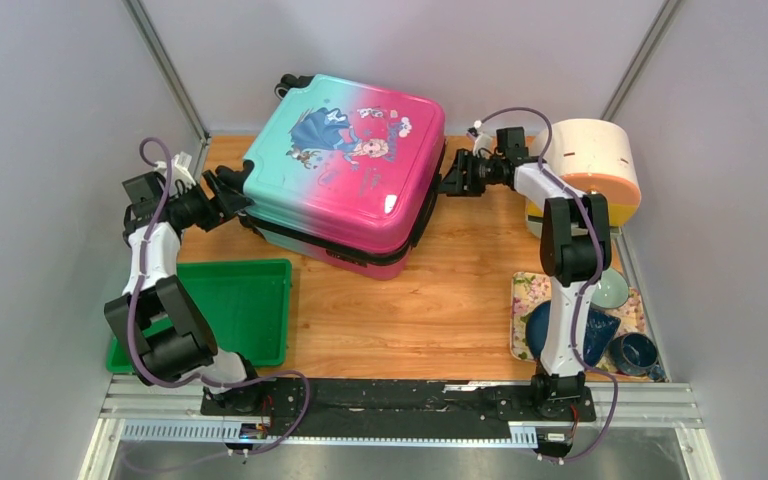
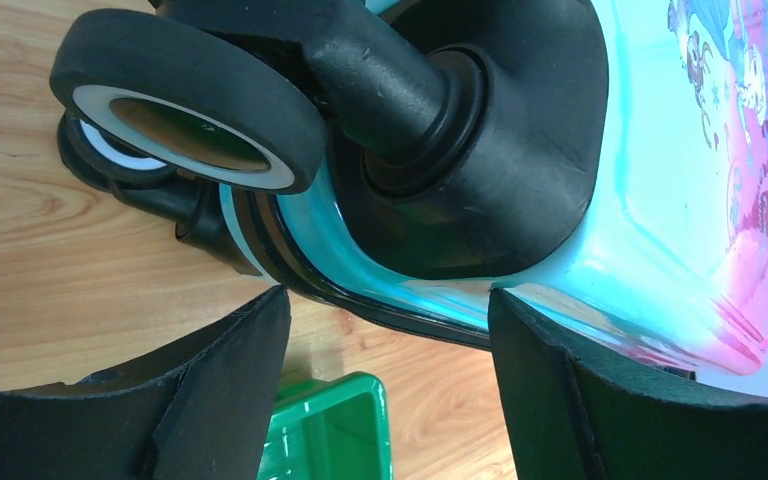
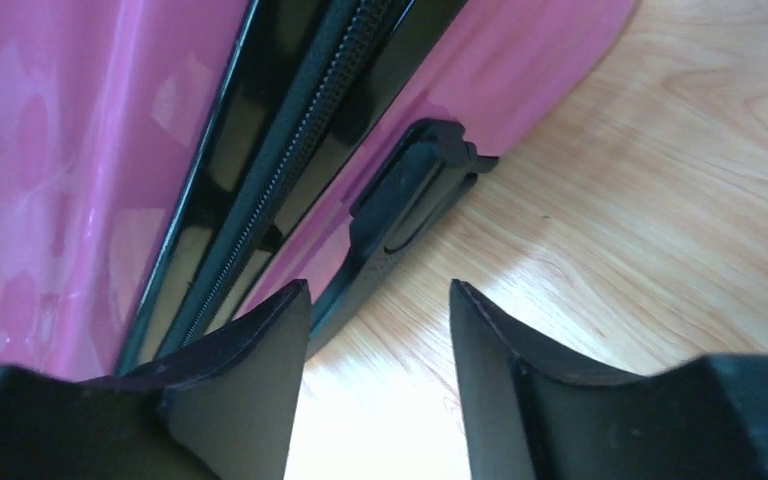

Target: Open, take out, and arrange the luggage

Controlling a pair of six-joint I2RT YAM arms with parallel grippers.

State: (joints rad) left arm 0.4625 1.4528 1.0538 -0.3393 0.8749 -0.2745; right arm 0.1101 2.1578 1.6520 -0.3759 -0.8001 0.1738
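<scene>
Pale wooden tabletop (image 1: 430,300) fills a booth of plain grey walls. At its far middle lies the luggage (image 1: 345,170), a small hard-shell child's suitcase whose shell fades from teal on the left to pink on the right, with a cartoon princess printed on the upward face and black trim. It rests flat on its side with both halves together. The right wrist view shows the black zip line (image 3: 260,190) running shut between the pink halves, and a black plastic side foot (image 3: 410,195) on the lower half just above the wood. Black wheels sit at the teal end, and one black wheel with a white ring (image 2: 185,105) looms large in the left wrist view.

The left gripper (image 1: 230,190) is at the teal wheeled corner, its two black fingers spread wide and the shell's lower edge right at their tips; whether they touch it cannot be told. The right gripper (image 1: 452,180) is at the pink end, its claw also apart and clamped on nothing, with one finger (image 3: 250,350) close by the side foot.

A green rectangular plastic tray (image 1: 245,300) sits at the near left, in front of the luggage and beside the left arm. A round cream-and-orange container (image 1: 592,160) stands at the far right behind the right arm. A flower-patterned tray (image 1: 523,295) at the near right holds blue and pale green dishes (image 1: 635,352)
</scene>
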